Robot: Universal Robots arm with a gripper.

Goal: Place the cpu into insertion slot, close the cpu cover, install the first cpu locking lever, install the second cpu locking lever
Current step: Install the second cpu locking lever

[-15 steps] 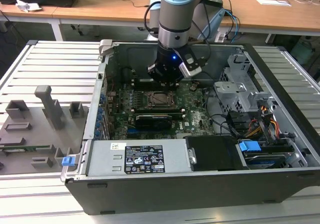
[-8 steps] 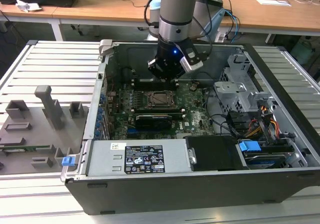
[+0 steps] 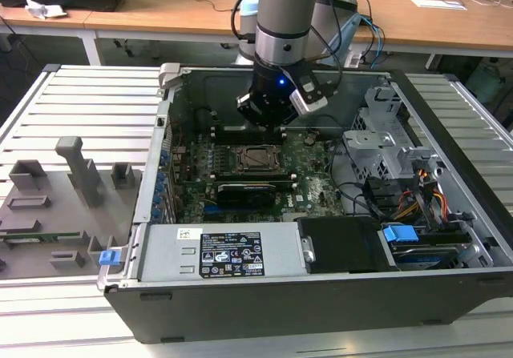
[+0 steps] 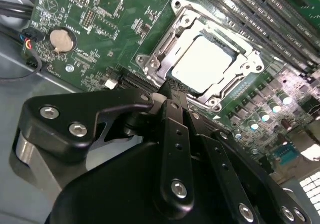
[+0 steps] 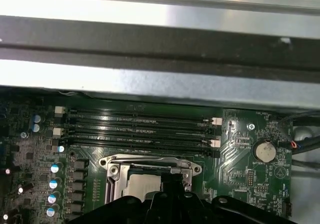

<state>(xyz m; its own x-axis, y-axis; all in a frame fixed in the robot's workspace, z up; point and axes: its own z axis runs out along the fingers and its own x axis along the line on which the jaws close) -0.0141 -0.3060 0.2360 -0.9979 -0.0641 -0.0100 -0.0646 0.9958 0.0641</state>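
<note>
Gripper point(image 4: 171, 89) sits low over the motherboard point(image 4: 100, 28) inside the open computer case point(image 3: 337, 294); in the second wrist view its two black fingers point(image 4: 175, 114) read as pressed together with nothing between them, tip resting at or just above the near edge of the cpu cover point(image 4: 165, 48). The cpu point(image 4: 202, 63) lies flat in the insertion slot point(image 4: 238, 47), pale silvery top showing through the cover's cut-out, so chip seated and cover down over it. From the fingertip the chip lies ahead and to the right in the second wrist view, toward the memory slots point(image 4: 250, 8), which run beside the socket on its far side. Cannot tell whether the tip touches the frame or hovers. The finger line points left of the socket's middle in that view, and one arm only is at work. Coin cell battery point(image 4: 62, 38) sits on the board well off to one side of the socket. In the exterior view the white label point(image 3: 231, 254) on the power supply carries print, not read off here; board lettering too fine to make out
</note>
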